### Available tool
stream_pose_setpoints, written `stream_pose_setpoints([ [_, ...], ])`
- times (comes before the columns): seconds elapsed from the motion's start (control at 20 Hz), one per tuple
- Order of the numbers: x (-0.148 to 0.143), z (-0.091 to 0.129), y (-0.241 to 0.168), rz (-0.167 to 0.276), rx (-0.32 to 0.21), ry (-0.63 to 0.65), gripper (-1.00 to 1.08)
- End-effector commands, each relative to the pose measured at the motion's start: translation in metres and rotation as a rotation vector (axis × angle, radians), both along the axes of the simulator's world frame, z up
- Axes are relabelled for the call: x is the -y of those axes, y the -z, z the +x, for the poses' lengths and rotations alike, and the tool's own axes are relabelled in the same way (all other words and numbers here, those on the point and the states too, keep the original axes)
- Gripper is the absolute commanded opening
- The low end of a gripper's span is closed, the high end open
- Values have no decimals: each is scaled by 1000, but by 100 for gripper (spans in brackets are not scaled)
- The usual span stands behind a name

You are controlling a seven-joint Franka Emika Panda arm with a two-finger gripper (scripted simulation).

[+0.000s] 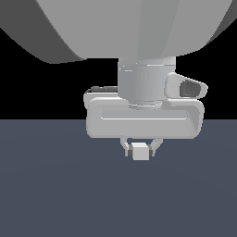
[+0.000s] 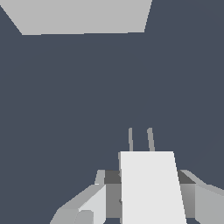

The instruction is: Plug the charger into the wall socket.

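My gripper (image 1: 140,153) points down over the dark surface and is shut on the charger (image 1: 140,151), a small light-grey block held between the two fingers (image 1: 125,148). In the wrist view the charger (image 2: 151,188) fills the space between the fingers (image 2: 87,205), and two thin prongs (image 2: 150,139) stick out of its far end. The wall socket (image 2: 83,15) appears only in the wrist view, as a flat light-grey panel cut off by the frame edge, well ahead of the prongs with a wide gap between them. In the exterior view it is out of sight.
A flat dark blue-grey surface (image 1: 55,194) stretches under the gripper. The arm's large grey body (image 1: 134,28) fills the upper part of the exterior view, and the wrist camera housing (image 1: 187,88) sits on the hand's side.
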State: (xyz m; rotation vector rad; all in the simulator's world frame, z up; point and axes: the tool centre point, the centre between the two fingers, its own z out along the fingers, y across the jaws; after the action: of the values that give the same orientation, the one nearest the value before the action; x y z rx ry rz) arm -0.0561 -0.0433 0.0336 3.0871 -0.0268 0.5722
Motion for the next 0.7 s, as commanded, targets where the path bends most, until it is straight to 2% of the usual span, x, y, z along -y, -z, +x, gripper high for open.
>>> stream_pose_setpoints([
  [0.0, -8, 8, -12, 1, 1, -5, -100],
  [0.35, -31, 31, -50, 1, 2, -20, -100],
  [0.65, -40, 42, -65, 0, 1, -27, -100],
])
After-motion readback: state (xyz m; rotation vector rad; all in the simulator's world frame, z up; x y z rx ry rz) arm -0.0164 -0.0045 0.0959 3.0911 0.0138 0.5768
